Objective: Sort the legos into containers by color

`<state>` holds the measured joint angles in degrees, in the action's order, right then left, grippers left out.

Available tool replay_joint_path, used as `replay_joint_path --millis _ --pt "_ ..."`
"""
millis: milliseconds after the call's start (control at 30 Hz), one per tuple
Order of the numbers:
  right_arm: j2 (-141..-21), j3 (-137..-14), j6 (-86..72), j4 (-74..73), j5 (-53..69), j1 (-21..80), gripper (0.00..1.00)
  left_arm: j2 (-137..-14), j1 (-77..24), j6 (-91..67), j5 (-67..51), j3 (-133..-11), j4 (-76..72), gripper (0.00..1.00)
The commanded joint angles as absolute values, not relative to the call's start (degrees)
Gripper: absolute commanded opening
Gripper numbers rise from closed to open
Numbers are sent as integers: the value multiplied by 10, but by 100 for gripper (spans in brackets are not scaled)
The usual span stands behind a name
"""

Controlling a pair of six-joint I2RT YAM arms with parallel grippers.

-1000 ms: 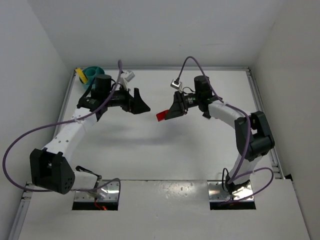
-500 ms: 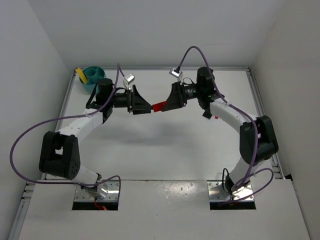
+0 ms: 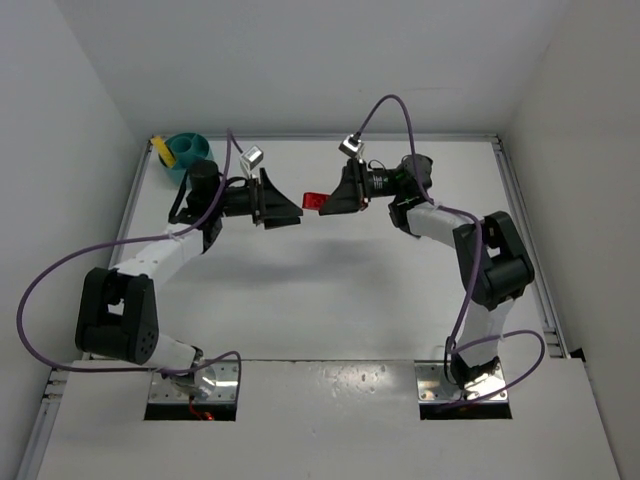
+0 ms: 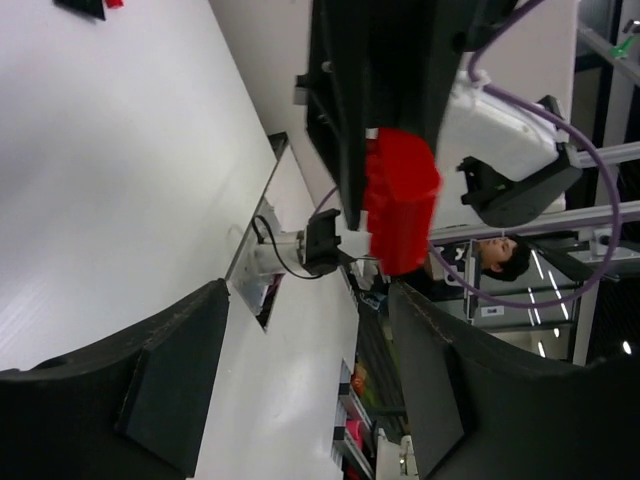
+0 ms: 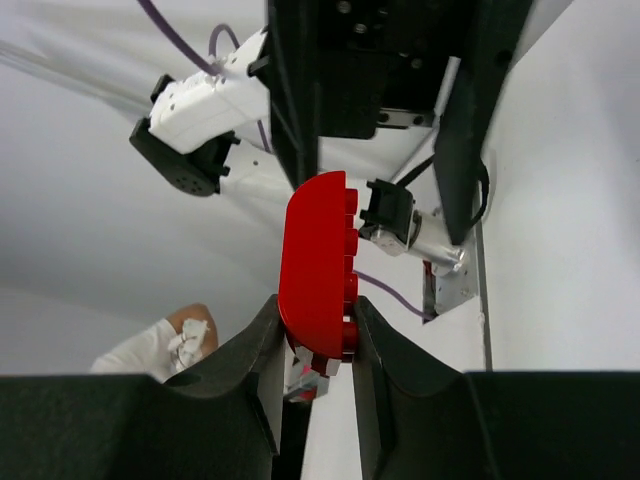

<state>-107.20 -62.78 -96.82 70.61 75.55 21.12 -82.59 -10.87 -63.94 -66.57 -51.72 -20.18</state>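
Right gripper (image 5: 315,312) is clenched on the red brick (image 5: 318,255), holding it out in mid-air at the mouth of the left gripper (image 4: 308,295), whose jaws stand spread just short of it. The teal bowl (image 3: 188,148) sits in the table's (image 3: 330,300) far left corner with a yellow piece (image 3: 160,150) at its rim. Its contents are too small to tell, and both arms meet well off the side walls.

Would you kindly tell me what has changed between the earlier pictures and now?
The right tool, shut on the red lego, carried it farther from the bases, level with the open left tool. Nothing was released or passed. The left tool roughly kept its place, and the teal bowl stayed in the far left corner.
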Motion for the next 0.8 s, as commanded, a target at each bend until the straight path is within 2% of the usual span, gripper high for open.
replay_joint_path --millis 0,100,167,300,467,767 --pt "-1084 -626 -998 806 721 204 0 -796 -84 -693 -697 -528 -293 70" --pt "-1072 -615 -992 806 721 204 0 -796 -62 -749 -697 -528 -353 66" --pt "-1072 -615 -992 800 721 204 0 -796 -55 -768 -697 -534 -372 60" --pt "-1072 -620 -992 800 721 204 0 -802 -68 -775 -697 -545 -356 59" --pt "-1072 -627 -992 800 726 215 0 -807 -74 -768 -697 -545 -334 65" --pt "-1072 -637 -979 781 731 228 0 -818 -99 -757 -686 -556 -320 65"
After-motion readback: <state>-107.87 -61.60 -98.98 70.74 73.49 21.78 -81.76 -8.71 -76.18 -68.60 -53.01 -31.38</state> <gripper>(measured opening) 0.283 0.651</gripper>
